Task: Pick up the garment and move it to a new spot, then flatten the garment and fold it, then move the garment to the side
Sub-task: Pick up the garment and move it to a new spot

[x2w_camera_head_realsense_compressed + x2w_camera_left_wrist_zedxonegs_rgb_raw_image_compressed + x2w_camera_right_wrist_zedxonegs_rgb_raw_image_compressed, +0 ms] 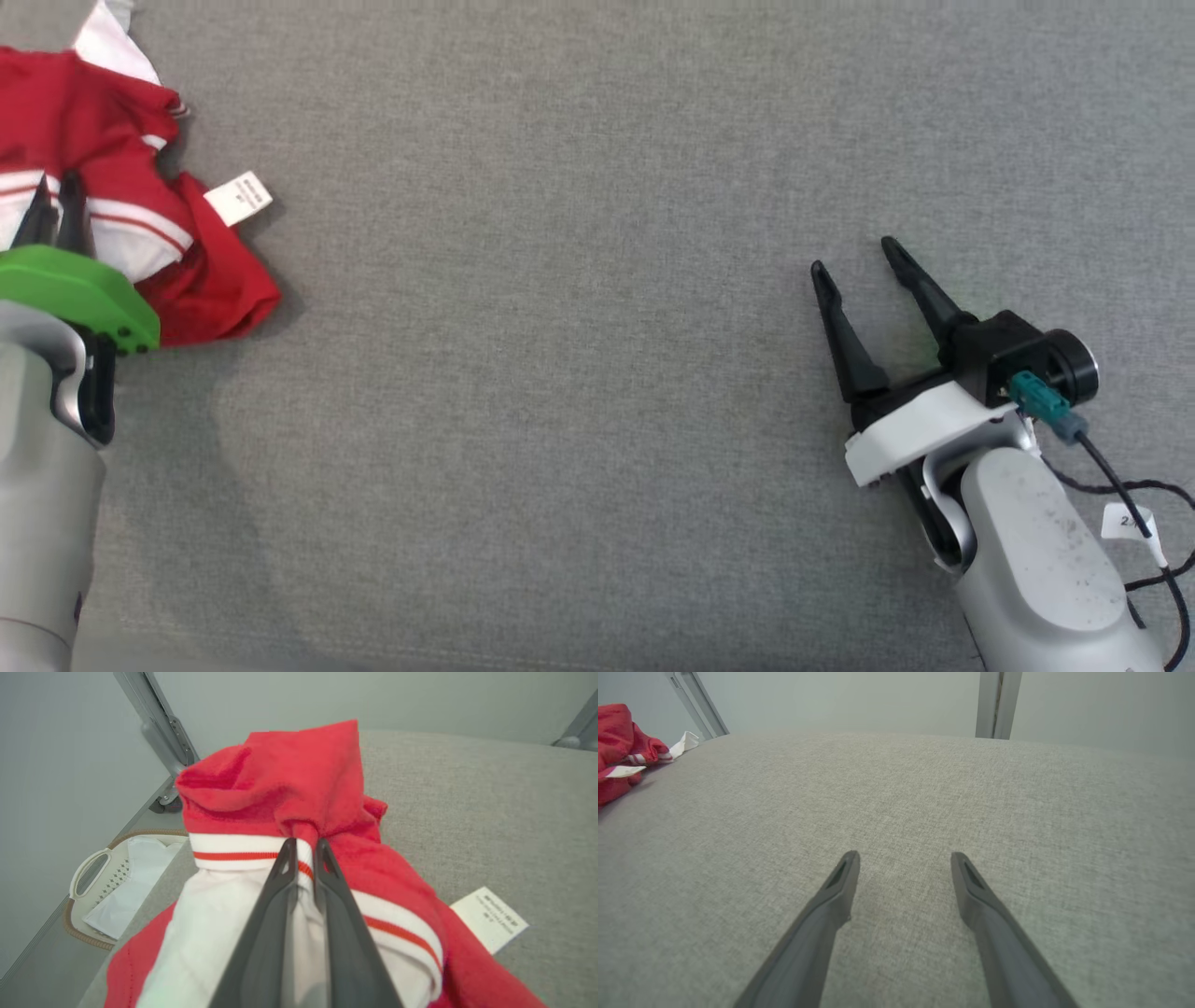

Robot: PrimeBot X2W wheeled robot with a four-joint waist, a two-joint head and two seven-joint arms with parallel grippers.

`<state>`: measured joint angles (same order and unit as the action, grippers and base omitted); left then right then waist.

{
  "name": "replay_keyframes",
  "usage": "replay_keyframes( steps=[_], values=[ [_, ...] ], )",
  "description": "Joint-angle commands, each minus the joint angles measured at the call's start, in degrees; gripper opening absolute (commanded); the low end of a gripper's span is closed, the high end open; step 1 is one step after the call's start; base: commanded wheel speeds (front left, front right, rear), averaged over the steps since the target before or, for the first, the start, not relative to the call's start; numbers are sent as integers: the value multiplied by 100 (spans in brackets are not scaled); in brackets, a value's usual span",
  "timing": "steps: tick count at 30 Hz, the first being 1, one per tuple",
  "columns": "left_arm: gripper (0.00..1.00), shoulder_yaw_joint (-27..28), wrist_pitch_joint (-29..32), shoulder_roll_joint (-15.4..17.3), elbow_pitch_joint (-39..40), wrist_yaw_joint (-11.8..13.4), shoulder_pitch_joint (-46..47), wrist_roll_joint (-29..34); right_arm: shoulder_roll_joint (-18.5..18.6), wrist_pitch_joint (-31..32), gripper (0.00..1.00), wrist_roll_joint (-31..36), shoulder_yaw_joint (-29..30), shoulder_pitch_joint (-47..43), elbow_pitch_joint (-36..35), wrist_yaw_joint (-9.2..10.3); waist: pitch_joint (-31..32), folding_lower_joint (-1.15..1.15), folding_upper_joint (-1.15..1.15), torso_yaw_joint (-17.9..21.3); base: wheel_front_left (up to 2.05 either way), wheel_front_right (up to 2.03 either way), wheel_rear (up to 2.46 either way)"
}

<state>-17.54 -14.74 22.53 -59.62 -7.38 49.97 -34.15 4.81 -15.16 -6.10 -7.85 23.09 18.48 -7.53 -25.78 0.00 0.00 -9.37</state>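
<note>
The garment (112, 159) is a crumpled red and white top with a white label (239, 198), bunched at the far left of the grey table. My left gripper (54, 201) reaches into it from below. In the left wrist view its two dark fingers (306, 851) stand pinched together on a fold of the garment (289, 788) at the white band with the red stripe. My right gripper (851, 257) hovers over bare cloth at the right, open, nothing between its fingers (903, 858). The garment (616, 746) lies far to its left.
Grey fabric covers the table (579, 373), with wide free room between the garment and my right arm. Off the table's left edge, a pale laundry basket (88, 891) with white cloth stands on the floor. Grey frame posts (994, 704) rise behind the table.
</note>
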Motion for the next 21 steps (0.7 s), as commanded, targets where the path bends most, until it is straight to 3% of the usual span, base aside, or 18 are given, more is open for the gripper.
replay_keyframes(
  steps=[1,5,12,21],
  values=[
    [0,2,-48,40,185,-12,130,132,-10,2,100,-62,20,-124,44,9,335,0,0,58,0,0,0],
    [0,239,-47,-50,1222,178,-67,490,-106,2,100,-115,26,-295,68,9,671,0,0,226,0,0,0],
    [0,285,-47,-608,2686,136,-637,950,-168,2,100,-214,-4,-474,85,9,1076,0,0,782,0,0,0],
    [0,-451,-47,-1555,2957,23,-897,1145,-180,2,100,-451,-115,-645,70,9,1203,0,0,1747,0,0,0]
  ],
)
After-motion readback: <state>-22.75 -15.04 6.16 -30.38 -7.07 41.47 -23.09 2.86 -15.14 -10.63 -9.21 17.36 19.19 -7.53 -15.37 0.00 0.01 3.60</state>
